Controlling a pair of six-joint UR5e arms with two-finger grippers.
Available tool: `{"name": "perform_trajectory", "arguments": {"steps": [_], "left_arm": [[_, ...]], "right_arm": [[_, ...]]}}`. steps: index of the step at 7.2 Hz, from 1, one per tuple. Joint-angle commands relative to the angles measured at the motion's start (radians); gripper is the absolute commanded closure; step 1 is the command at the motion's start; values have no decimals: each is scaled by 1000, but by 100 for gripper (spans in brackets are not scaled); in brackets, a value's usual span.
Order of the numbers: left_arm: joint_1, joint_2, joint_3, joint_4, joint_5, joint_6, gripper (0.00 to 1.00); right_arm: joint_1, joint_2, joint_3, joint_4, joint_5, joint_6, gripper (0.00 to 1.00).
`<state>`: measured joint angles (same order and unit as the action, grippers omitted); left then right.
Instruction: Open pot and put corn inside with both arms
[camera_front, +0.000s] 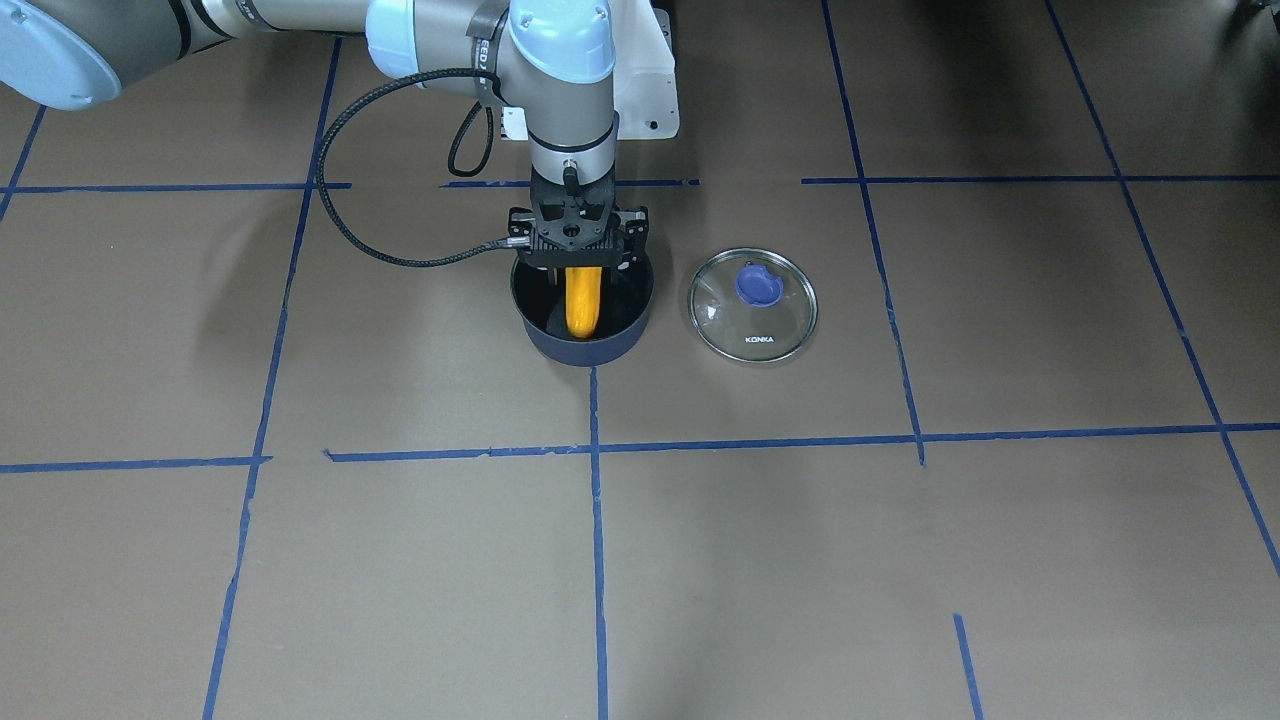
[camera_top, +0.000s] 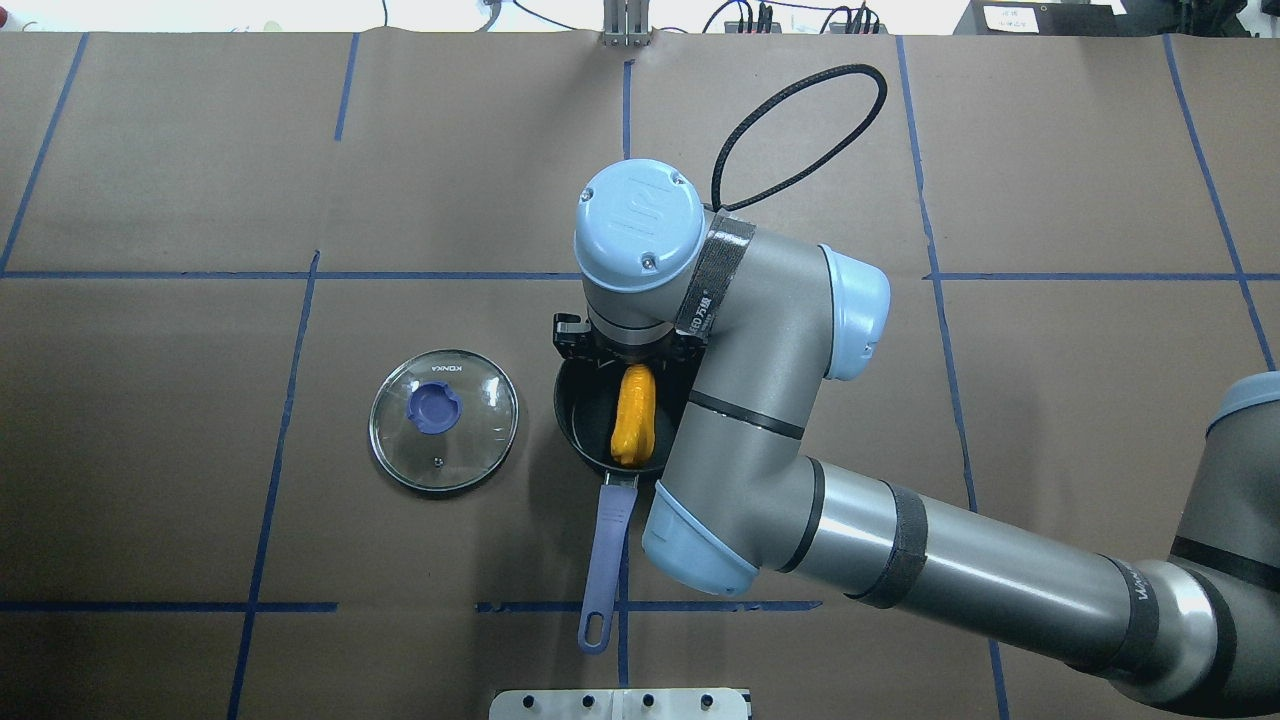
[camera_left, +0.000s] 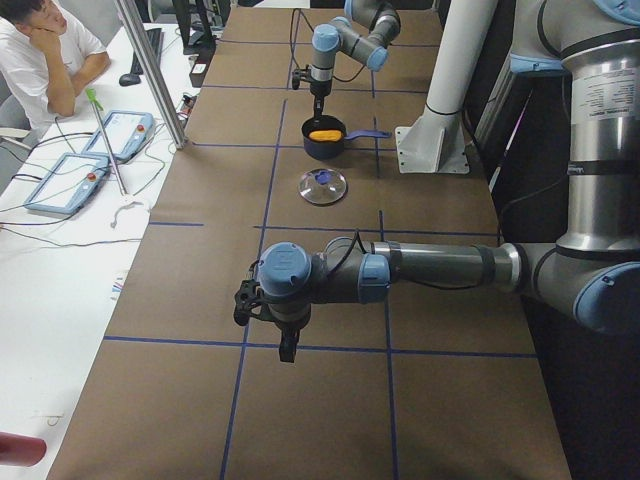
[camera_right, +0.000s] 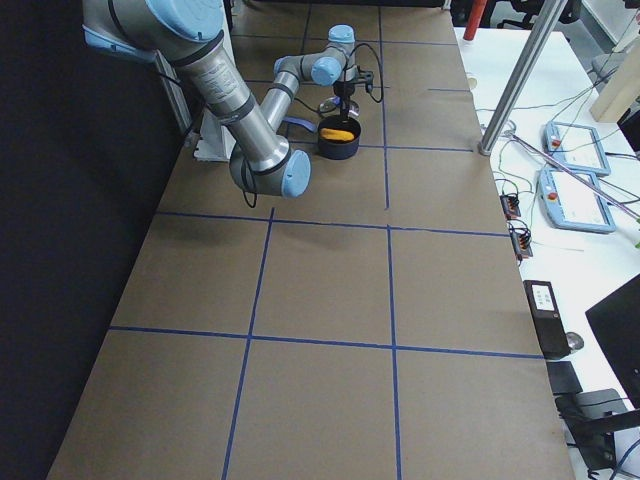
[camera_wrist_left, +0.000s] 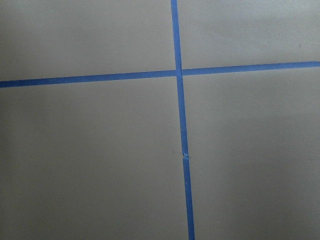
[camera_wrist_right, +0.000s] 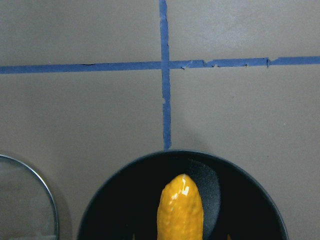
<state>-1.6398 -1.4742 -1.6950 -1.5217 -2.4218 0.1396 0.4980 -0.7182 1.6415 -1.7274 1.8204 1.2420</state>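
My right gripper (camera_front: 580, 255) hangs right over the pot (camera_front: 585, 350), jaws apparently spread wider than the corn; my left gripper (camera_left: 287, 345) is well away from it, grip unreadable. The lid (camera_front: 772, 325) lies flat beside the pot, and the corn (camera_front: 583, 300) lies inside it.

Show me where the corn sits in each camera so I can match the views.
Front-facing: corn at centre, lying in the pot.
Overhead: corn at centre, above the pot's long handle.
Exterior left: corn top centre, far down the table.
Exterior right: corn top centre, far down the table.
Left wrist: not in it.
Right wrist: corn bottom centre.
Shared landmark: the dark pot around it.
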Motion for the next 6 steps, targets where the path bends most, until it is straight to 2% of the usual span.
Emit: {"name": "perform_trajectory", "arguments": {"steps": [1,3,5,6], "left_arm": [[0,-2,2,-2,1,2,0],[3,-5,14,5,13,-2,0],[3,0,15,9,15,5,0],[5,40,-3,8,17,6,0]], "right_arm": [[61,-14,14,-3,75,-48,0],[269,-122,14,-1,257,-318,0],[545,-283,14,-3,428,-732,0],[650,-378,12,-6,445,-948,0]]}}
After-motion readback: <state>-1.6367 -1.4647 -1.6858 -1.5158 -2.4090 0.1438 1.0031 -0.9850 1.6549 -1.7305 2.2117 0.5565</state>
